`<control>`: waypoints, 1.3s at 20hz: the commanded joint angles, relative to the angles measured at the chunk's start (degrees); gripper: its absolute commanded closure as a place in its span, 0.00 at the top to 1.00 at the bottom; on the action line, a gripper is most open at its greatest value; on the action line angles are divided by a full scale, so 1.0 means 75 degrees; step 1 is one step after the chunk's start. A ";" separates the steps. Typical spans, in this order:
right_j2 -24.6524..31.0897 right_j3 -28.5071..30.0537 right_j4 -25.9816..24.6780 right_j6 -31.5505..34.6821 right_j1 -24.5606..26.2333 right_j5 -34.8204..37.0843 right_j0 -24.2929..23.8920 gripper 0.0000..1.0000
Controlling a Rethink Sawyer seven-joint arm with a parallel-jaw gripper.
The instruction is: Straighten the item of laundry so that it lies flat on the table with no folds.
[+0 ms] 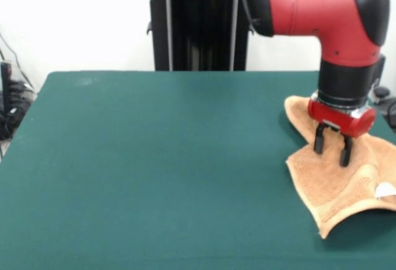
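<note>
The light-brown terry towel (328, 183) lies rumpled at the right side of the dark green table (154, 158) and runs past the picture's right edge. A ridge of it rises toward the back (297, 112), and its near corner curls up off the cloth. Its white label (385, 189) shows near the right edge. My gripper (333, 147) comes straight down from the red arm onto the towel's middle. Its two black fingers (320, 140) stand apart, with their tips at the towel's surface and nothing clamped between them.
The black robot pedestal (201, 28) stands at the table's far edge. Cables and dark gear (9, 106) sit off the table's left side. A white wall is behind.
</note>
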 commanded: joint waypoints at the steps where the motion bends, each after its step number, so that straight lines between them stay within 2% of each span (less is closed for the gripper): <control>1: -0.0432 0.0049 0.0553 0.1517 0.0327 0.1053 0.0408 1.00; 10: -0.0673 -0.0026 0.1024 0.1673 0.0408 0.1011 0.0831 1.00; 14: -0.0937 -0.0188 0.1264 0.1803 0.0593 0.0891 0.1145 1.00; 20: -0.1260 -0.0549 0.1495 0.1612 0.0949 0.0890 0.1230 1.00; 22: -0.1733 -0.0757 0.1470 0.1623 0.1035 0.1247 0.1474 1.00; 26: -0.3146 -0.0979 0.1276 0.1785 0.1005 0.1907 0.2031 1.00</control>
